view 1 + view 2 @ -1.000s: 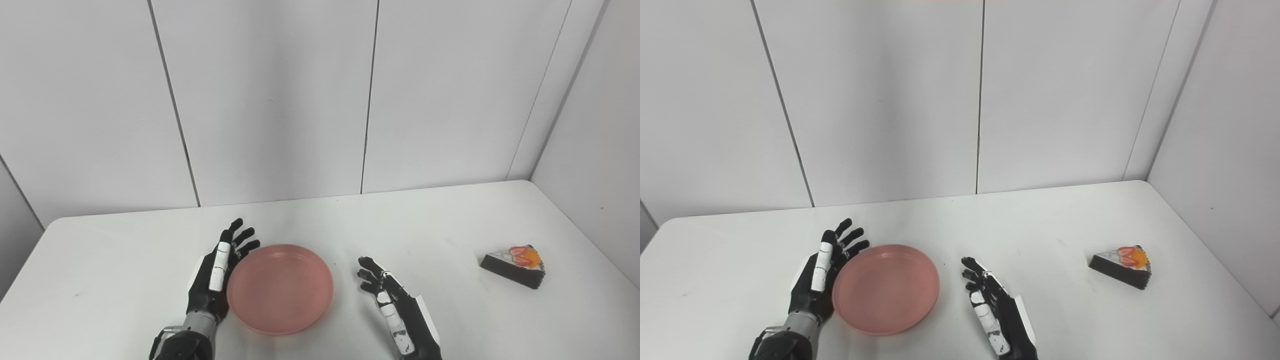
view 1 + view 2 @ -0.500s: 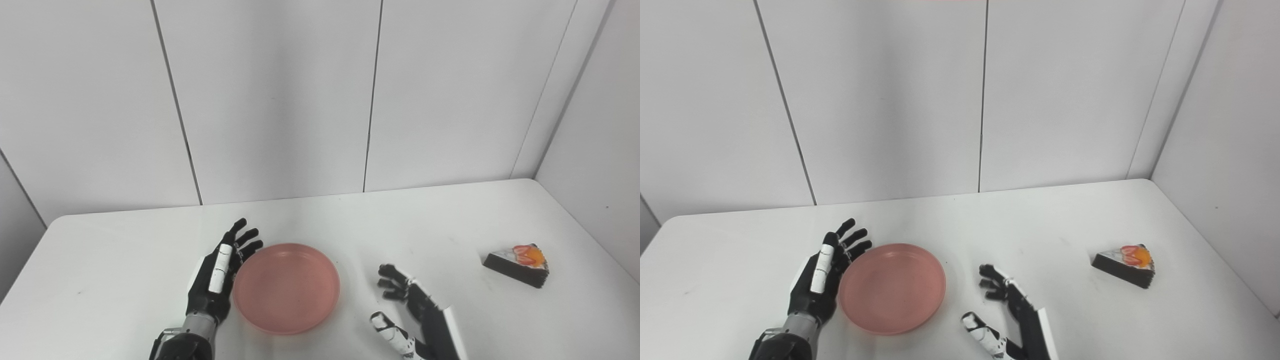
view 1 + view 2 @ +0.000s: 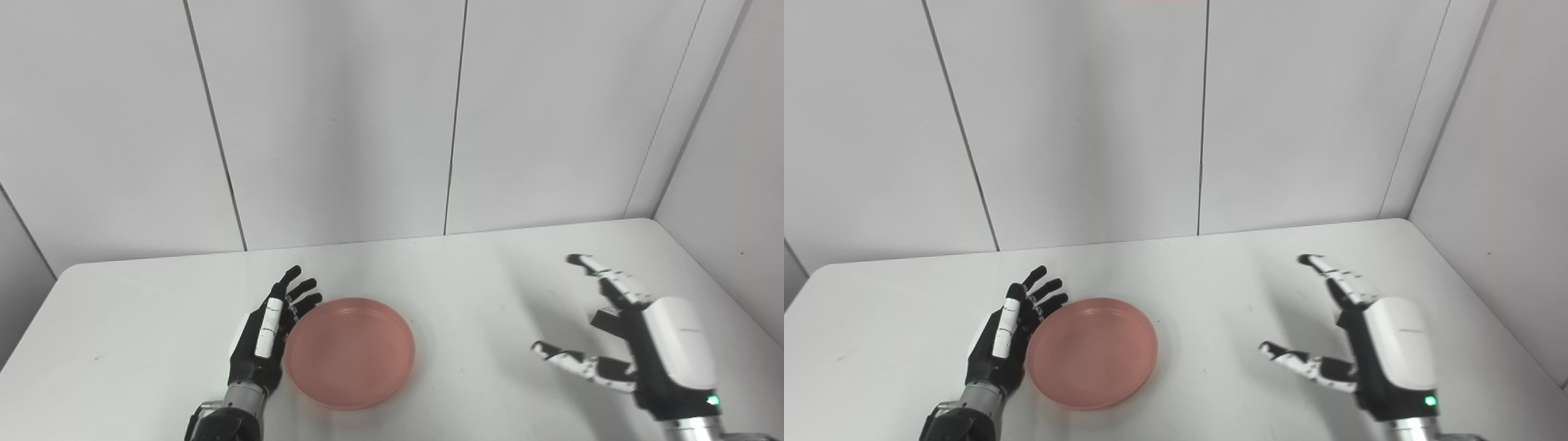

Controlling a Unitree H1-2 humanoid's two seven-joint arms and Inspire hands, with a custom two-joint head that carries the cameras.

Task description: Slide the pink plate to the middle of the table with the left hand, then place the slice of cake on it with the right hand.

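The pink plate [image 3: 350, 352] lies flat on the white table [image 3: 153, 318], a little left of its middle. My left hand [image 3: 263, 343] rests open on the table, fingers straight along the plate's left rim and touching it. My right hand [image 3: 664, 349] hangs open above the right side of the table, back toward the camera, thumb spread to the left. It covers the spot where the cake slice lies. Only a dark corner [image 3: 603, 320], apparently of the cake, shows beside the palm. Nothing is held in either hand.
White wall panels stand behind the table, and a side wall [image 3: 735, 184] runs close along its right edge. The table's rounded far left corner [image 3: 67, 272] shows. Bare tabletop lies between the plate and the right hand.
My right hand has lifted off the table near the plate and swung up and to the right, now covering the cake. The left hand and the plate have hardly moved.
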